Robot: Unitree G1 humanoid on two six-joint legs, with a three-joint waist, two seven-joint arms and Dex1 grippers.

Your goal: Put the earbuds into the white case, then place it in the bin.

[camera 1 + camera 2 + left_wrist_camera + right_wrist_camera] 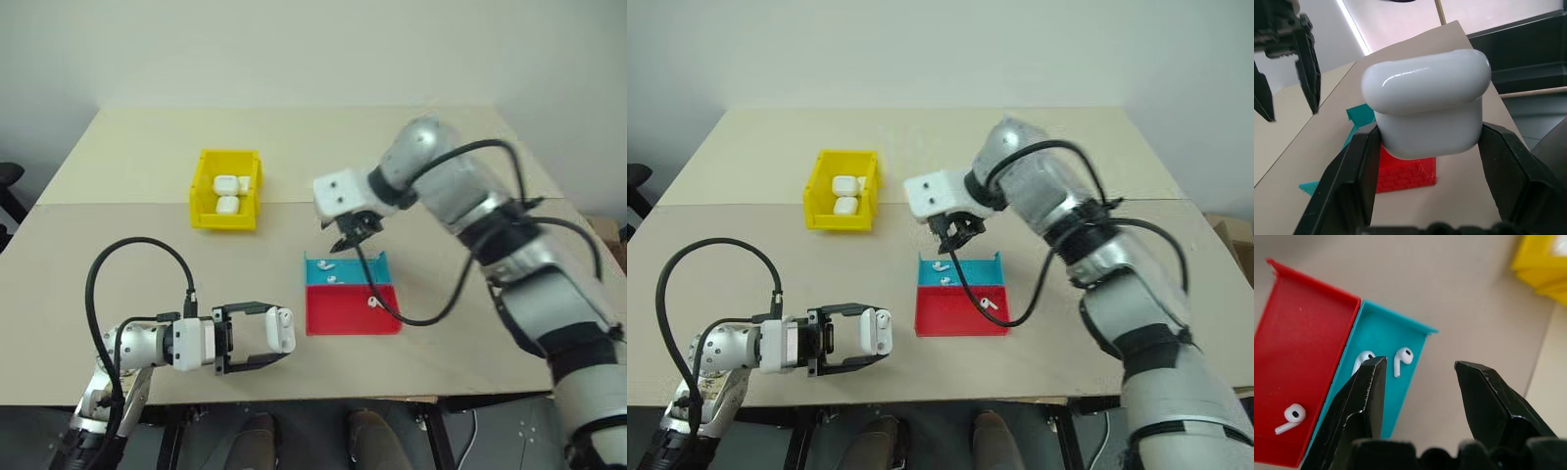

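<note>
three earbuds [1400, 358] (two cases [227, 194] binned)

head views high over table [118, 255]; wrist views close

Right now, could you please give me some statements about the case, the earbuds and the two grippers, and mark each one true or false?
1. The left gripper holds a white case between its fingers. True.
2. The yellow bin is empty. False: two white cases already lie inside it.
3. The right gripper is open above the cyan-and-red tray. True.
4. All the earbuds lie in the red part of the tray. False: one earbud is in the red part, and two earbuds are in the cyan part.
5. The right gripper holds an earbud. False: nothing is between its fingers.
</note>
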